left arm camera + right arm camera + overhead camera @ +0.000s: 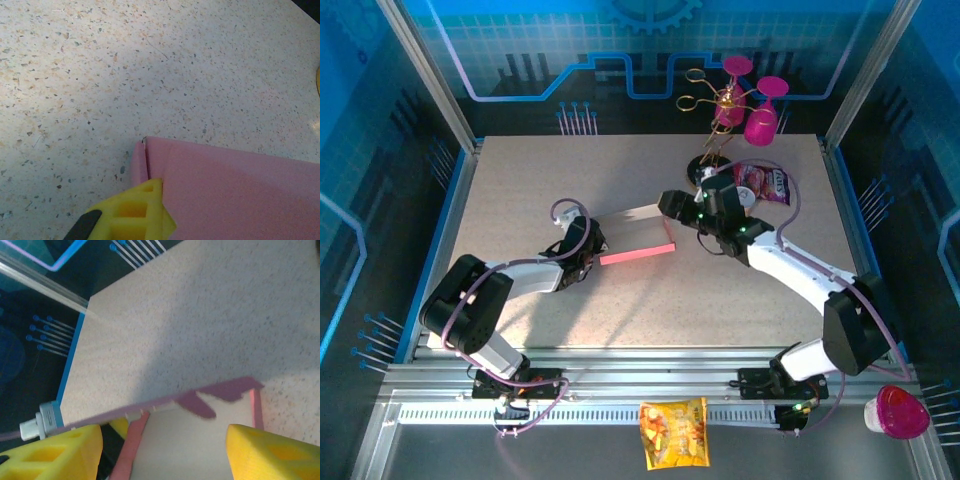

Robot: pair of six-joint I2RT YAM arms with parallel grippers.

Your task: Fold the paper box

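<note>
Yellow snack bag (673,432) lies on the near rail. Left gripper (592,243) is clenched at the paper box (636,253). Right gripper (668,206) is released.

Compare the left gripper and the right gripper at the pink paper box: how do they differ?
The left gripper is shut, pinching the paper box at its left end; the right gripper is open, fingers spread above the box's right end. Both have yellow fingers.
</note>
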